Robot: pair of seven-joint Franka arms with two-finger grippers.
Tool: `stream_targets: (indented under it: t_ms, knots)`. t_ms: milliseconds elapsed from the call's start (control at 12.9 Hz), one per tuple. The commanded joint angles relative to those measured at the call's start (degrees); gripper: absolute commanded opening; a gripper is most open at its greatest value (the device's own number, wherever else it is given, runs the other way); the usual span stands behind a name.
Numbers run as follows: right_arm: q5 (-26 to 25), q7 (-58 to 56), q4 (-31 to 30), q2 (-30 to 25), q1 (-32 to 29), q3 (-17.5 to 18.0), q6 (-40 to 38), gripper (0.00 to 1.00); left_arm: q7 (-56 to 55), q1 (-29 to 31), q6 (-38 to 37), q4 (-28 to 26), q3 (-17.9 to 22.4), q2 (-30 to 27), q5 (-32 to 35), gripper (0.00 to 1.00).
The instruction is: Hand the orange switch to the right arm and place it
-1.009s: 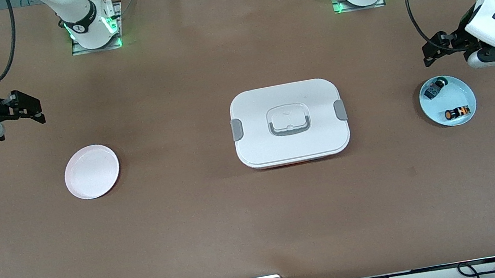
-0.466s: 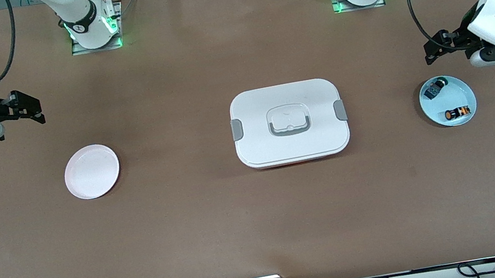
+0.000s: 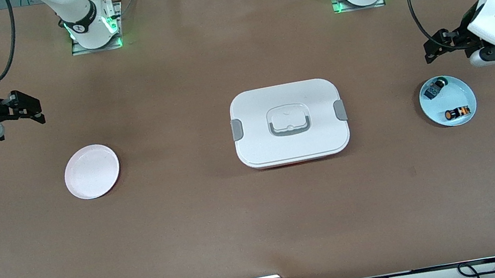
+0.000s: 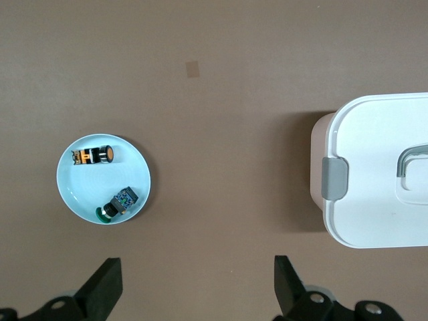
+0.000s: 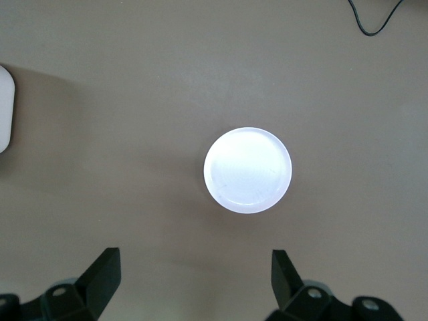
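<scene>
The orange switch [image 3: 458,112] [image 4: 93,155], a tiny black-and-orange cylinder, lies on its side on a light blue plate [image 3: 453,95] [image 4: 83,190] at the left arm's end of the table. My left gripper [image 3: 427,54] [image 4: 197,267] hangs open and holds nothing, over bare table just beside that plate. My right gripper [image 3: 34,109] [image 5: 194,257] is open too with nothing in it, over bare table at the right arm's end, where that arm waits. A white plate [image 3: 92,171] [image 5: 247,170] with nothing on it lies near it.
A dark-and-blue part with a green tip [image 3: 435,88] [image 4: 117,204] shares the blue plate, farther from the front camera than the switch. A white lidded box [image 3: 289,122] [image 4: 381,167] with grey clips sits mid-table. Cables run along the table's front edge.
The left arm's hand has shifted slightly beside the blue plate. The right arm and everything on the table have stayed put.
</scene>
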Motion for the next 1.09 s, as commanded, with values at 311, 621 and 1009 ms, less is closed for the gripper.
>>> stream_targets:
  t_ms: [311,621,1009]
  knots:
    - [0.06,0.27,0.51,-0.19,-0.17,0.02,-0.55,1.00,-0.80,5.64,-4.30,1.94,0.65,7.35,1.05,1.00]
    - [0.06,0.27,0.51,-0.19,-0.17,0.02,-0.55,1.00,-1.69,9.16,-3.25,1.59,0.82,14.11,3.16,1.00]
    - [0.06,0.27,0.51,-0.10,-0.17,0.02,-0.55,1.00,4.29,13.55,8.88,0.98,0.73,22.99,6.77,1.00]
